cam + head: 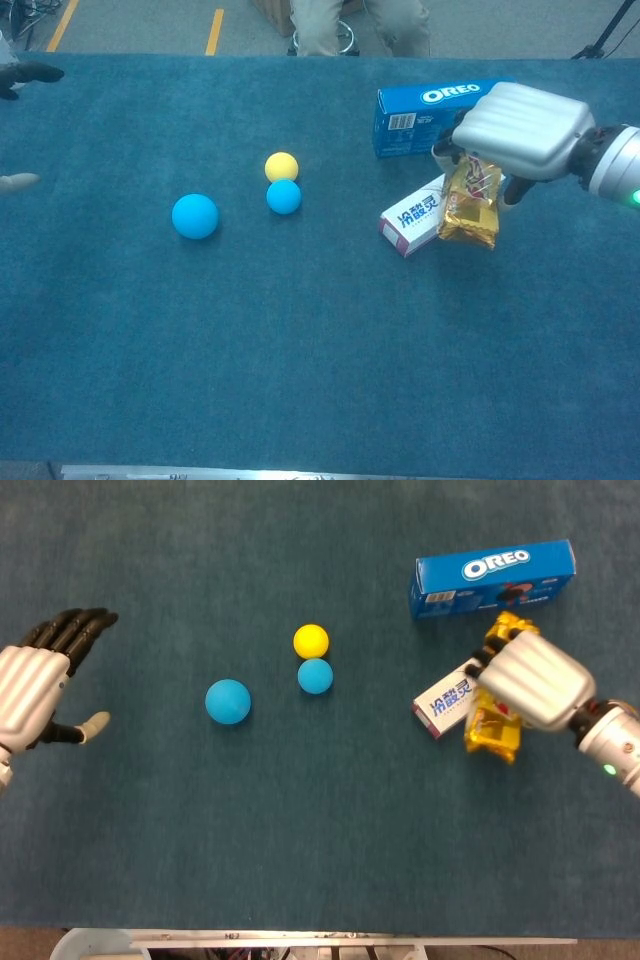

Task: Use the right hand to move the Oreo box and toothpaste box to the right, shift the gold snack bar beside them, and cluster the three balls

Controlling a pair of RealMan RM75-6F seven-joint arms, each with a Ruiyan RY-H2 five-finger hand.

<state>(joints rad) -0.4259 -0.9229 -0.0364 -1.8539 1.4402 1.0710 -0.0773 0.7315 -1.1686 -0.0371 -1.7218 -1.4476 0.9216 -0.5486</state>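
Note:
My right hand (530, 679) (520, 130) holds the gold snack bar (493, 730) (470, 205) lifted over the right end of the white toothpaste box (444, 702) (412, 215). The blue Oreo box (494, 577) (428, 113) lies just behind them. At mid-table a yellow ball (311, 640) (281, 166) touches a small blue ball (315, 675) (284, 196). A larger blue ball (228, 701) (195, 215) sits apart to their left. My left hand (40, 681) hovers open at the far left edge, only its fingertips (30, 72) showing in the chest view.
Dark blue cloth (300, 830) covers the whole table. A person's legs and a stool (350, 25) stand beyond the far edge. A pale bin rim (95, 945) shows below the near edge.

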